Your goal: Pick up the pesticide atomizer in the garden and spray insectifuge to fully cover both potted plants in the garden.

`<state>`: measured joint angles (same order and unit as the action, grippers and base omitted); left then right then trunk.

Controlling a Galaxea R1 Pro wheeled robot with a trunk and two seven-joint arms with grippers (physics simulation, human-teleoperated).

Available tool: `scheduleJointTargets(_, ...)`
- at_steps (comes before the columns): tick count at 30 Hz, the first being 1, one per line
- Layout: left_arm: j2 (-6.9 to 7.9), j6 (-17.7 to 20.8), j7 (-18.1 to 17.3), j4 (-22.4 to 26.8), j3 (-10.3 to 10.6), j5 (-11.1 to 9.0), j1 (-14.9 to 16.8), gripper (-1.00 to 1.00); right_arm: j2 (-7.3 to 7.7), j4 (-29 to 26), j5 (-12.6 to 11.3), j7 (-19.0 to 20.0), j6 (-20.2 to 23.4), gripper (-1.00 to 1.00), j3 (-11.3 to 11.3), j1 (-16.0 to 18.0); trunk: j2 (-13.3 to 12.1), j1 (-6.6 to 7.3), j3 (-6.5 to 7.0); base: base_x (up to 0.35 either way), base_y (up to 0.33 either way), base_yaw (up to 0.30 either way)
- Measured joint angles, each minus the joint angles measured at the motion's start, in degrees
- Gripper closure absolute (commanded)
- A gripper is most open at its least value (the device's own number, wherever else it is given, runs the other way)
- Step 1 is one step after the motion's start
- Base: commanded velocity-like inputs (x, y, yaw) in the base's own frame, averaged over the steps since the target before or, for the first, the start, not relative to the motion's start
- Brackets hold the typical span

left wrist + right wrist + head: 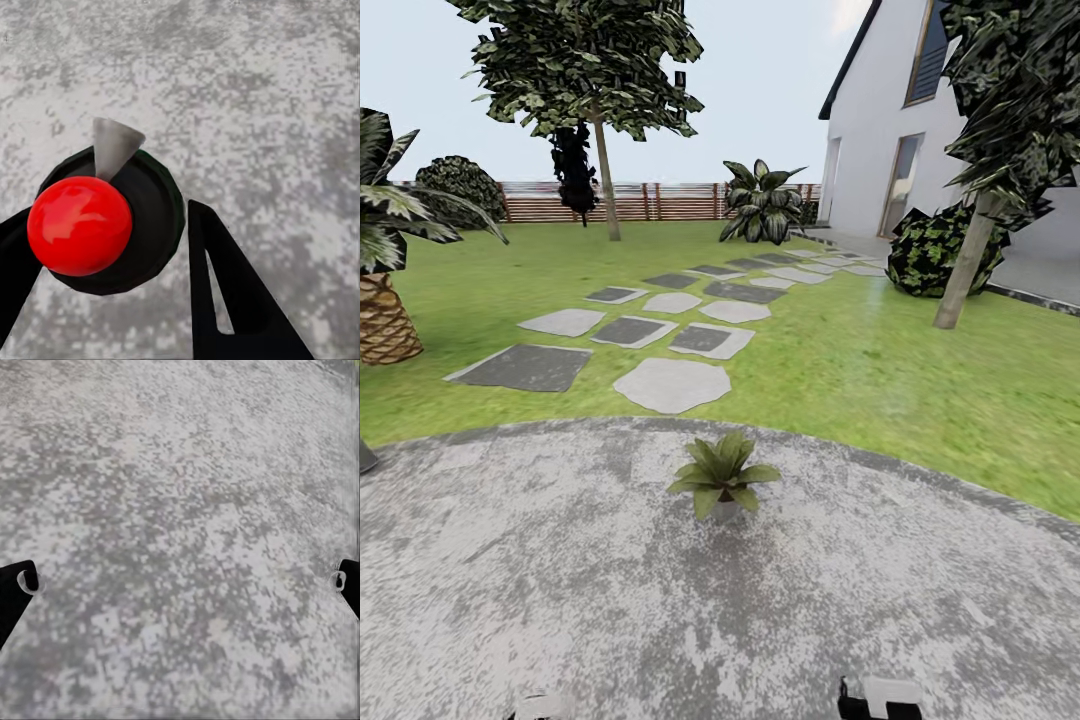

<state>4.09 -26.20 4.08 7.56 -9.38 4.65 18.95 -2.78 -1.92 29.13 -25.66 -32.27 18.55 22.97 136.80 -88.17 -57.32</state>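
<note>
The pesticide atomizer [142, 217], a dark round bottle with a red ball top and a pale grey cone nozzle, sits between the black fingers of my left gripper [112, 255], which is shut on it above the mottled paving. In the head view one potted plant [722, 478], a low rosette of pointed green leaves, stands on the round patio [560, 580] of the garden, straight ahead near its far rim. I see no insectifuge on its leaves. My right gripper [184, 581] is open over bare paving, nothing between its fingertips.
Beyond the patio, grey stepping stones [670, 385] lead across the lawn [880, 370] toward a white house [890, 150]. A palm trunk [382, 320] stands at the left and a tree trunk [965, 265] and a bush [930, 250] at the right. A wooden fence [660, 200] closes the back.
</note>
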Motion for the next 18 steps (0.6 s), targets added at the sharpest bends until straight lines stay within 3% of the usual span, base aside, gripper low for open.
scheduleJointTargets(6, 1.91, 0.75, -0.51, 1.95, 0.57, 0.39, 1.05, 1.0, 0.67, -0.76, 0.25, -1.74, 0.12, -1.0, -0.02, -0.06, 0.0, 0.0, 0.0, 0.0, 0.0, 0.0)
scheduleJointTargets(12, 3.86, 2.67, -2.35, 3.7, 0.92, 1.12, 3.04, 1.0, 1.31, -2.7, 1.84, 0.1, 0.52, -1.0, -1.69, -0.03, 0.0, 0.0, 0.0, 0.0, 0.0, 0.0)
scheduleJointTargets(18, 5.81, 4.61, -4.09, 5.67, 2.49, 2.98, 5.04, 1.0, 3.19, -4.67, 3.71, 1.97, 1.78, -1.0, -2.52, 0.01, 0.0, 0.0, 0.0, 0.0, 0.0, 0.0)
